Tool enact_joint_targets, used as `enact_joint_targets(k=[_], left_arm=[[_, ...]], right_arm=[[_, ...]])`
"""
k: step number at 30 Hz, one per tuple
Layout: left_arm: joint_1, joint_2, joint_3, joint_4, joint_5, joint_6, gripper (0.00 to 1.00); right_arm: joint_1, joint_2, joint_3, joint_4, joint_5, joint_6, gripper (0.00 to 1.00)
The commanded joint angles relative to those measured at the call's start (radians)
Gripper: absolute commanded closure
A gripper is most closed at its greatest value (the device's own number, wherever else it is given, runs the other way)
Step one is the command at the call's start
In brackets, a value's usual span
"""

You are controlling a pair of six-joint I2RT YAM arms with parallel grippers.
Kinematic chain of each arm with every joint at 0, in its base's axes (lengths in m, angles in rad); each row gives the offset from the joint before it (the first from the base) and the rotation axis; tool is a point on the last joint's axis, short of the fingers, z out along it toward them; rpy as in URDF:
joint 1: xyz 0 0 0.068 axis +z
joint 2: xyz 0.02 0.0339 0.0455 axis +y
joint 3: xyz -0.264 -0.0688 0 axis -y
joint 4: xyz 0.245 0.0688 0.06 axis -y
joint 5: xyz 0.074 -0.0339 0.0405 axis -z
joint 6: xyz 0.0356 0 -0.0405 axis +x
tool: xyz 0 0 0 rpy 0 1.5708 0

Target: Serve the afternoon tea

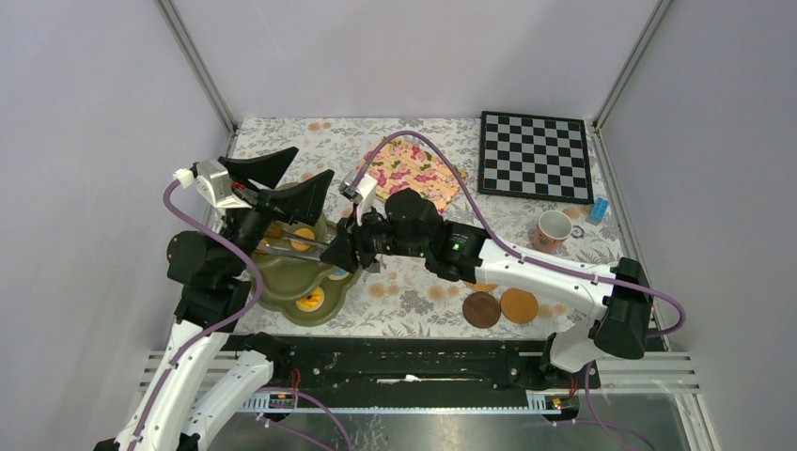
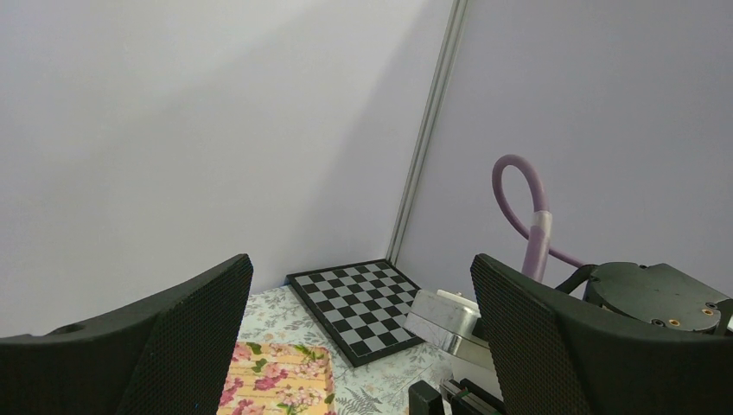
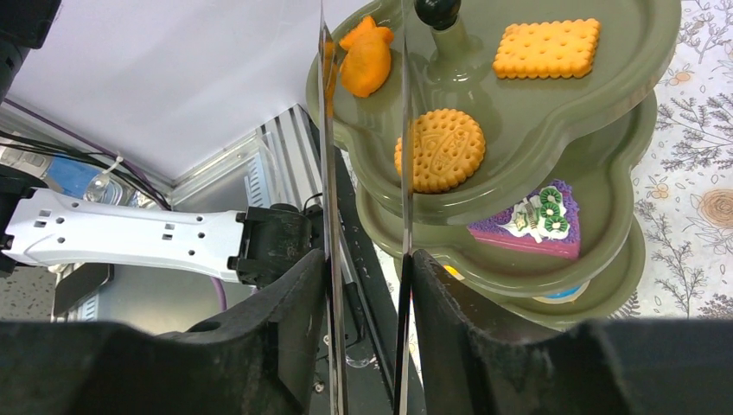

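The olive-green three-tier stand [image 1: 282, 282] stands at the left of the table. My right gripper [image 3: 367, 264] is shut on the metal tongs [image 3: 404, 130], whose two blades reach over the top tier [image 3: 622, 86]. An orange pastry [image 3: 366, 60] lies on that tier between the blades. A round biscuit [image 3: 441, 149] and a rectangular biscuit [image 3: 546, 47] lie beside it. A purple cake slice [image 3: 532, 229] sits one tier down. My left gripper [image 1: 282, 178] hangs open and empty above the stand. A brownish-pink mug [image 1: 553, 230] stands at the right, and two round coasters [image 1: 481, 309] lie near the front.
A black-and-white chessboard [image 1: 536, 155] lies at the back right, with a floral cloth [image 1: 414, 169] to its left. A small blue item [image 1: 599, 209] sits beside the mug. My right arm [image 1: 526, 268] stretches across the table's middle. Walls close off the back and both sides.
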Motion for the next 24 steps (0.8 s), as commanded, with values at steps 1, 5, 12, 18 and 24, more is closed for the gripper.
enact_joint_targets(k=[1, 5, 12, 18, 24], left_arm=[[0.007, -0.007, -0.001, 0.043, 0.017, -0.005, 0.01], [0.007, -0.004, -0.001, 0.043, 0.018, -0.005, 0.01], [0.006, -0.002, -0.001, 0.044, 0.022, -0.006, 0.01], [0.007, 0.003, -0.003, 0.046, 0.025, -0.008, 0.01], [0.006, 0.003, -0.003, 0.044, 0.022, -0.005, 0.01]], right_arm=[[0.007, -0.019, 0.045, 0.033, 0.027, -0.026, 0.52], [0.007, -0.032, 0.04, 0.033, 0.033, -0.033, 0.52], [0.008, -0.101, 0.006, 0.032, 0.053, -0.055, 0.52], [0.007, -0.165, -0.035, 0.019, 0.071, -0.064, 0.52], [0.007, -0.279, -0.15, -0.029, 0.117, -0.092, 0.55]])
